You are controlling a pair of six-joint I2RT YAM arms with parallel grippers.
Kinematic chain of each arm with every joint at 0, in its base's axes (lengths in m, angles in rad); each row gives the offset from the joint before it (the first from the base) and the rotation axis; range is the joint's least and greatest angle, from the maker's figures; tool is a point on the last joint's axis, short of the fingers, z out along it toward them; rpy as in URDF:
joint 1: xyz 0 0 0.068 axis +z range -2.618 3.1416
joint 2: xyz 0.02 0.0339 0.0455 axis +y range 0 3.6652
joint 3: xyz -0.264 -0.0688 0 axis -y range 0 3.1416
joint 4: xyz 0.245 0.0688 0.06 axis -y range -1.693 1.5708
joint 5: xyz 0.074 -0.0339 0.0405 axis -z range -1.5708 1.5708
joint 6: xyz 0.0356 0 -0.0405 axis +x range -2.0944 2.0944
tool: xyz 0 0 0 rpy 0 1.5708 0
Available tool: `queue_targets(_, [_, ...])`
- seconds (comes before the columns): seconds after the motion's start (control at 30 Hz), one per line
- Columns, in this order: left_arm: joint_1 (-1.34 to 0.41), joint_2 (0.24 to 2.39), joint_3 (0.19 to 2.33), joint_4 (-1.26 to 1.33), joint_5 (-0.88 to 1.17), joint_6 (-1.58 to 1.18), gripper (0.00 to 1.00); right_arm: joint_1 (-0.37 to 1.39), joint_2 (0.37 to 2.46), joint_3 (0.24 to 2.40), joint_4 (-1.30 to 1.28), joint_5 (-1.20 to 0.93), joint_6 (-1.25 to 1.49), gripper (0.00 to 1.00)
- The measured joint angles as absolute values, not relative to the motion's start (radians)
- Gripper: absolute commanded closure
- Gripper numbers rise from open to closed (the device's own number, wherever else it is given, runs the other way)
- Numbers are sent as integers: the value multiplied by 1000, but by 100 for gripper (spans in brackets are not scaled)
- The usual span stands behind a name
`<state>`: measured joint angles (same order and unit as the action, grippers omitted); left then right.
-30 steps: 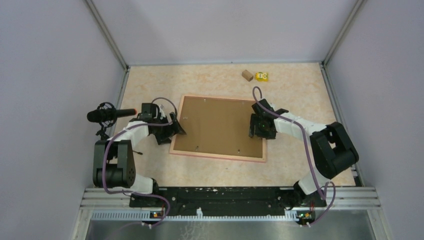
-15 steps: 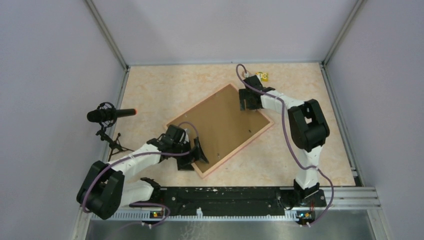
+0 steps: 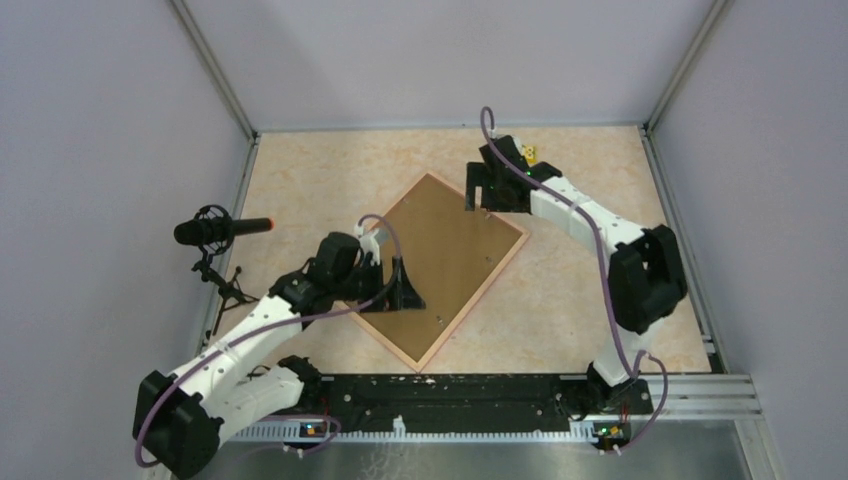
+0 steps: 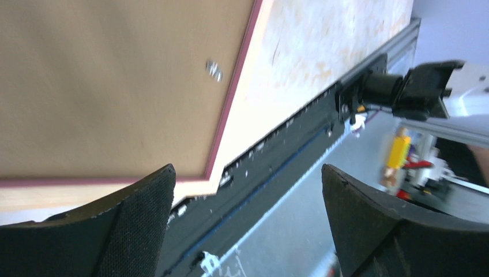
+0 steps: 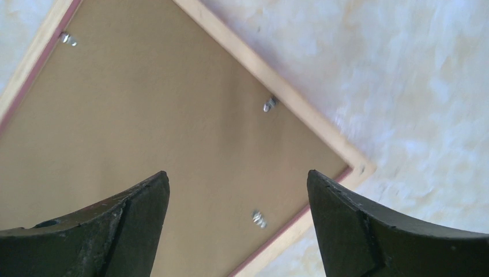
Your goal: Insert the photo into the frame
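The pinkish light-wood frame (image 3: pixel 475 302) lies face down on the table, turned like a diamond, with the brown backing board (image 3: pixel 450 250) in it under small metal clips (image 5: pixel 269 104). The photo is out of view. My left gripper (image 3: pixel 405 295) is open and empty over the frame's near-left part. In the left wrist view the gripper (image 4: pixel 248 167) is above the frame's near corner (image 4: pixel 230 109) and the table's front rail. My right gripper (image 3: pixel 487 200) is open and empty above the frame's far corner. In the right wrist view the gripper (image 5: pixel 237 173) is over the board (image 5: pixel 173 115).
A black microphone on a stand (image 3: pixel 215 230) is at the left table edge. A small yellow object (image 3: pixel 527 152) lies at the back, partly behind the right arm. The black front rail (image 3: pixel 450 390) runs along the near edge. Walls close in three sides.
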<state>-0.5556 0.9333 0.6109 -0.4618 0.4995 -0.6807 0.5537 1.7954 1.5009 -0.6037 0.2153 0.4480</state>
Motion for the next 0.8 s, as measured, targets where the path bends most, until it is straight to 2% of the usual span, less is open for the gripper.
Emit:
queue_targets(0.2, [-554, 1101, 955, -496, 221, -491, 2, 563, 1529, 1104, -528, 105, 748, 18])
queue_targets(0.37, [-511, 1342, 1193, -537, -15, -353, 2, 599, 1479, 895, -500, 60, 929, 19])
queue_targets(0.63, [-227, 1630, 1315, -628, -12, -315, 2, 622, 1474, 827, -461, 67, 931, 20])
queue_targets(0.8, [-177, 1657, 1315, -674, 17, -313, 2, 622, 1536, 906, -478, 101, 813, 32])
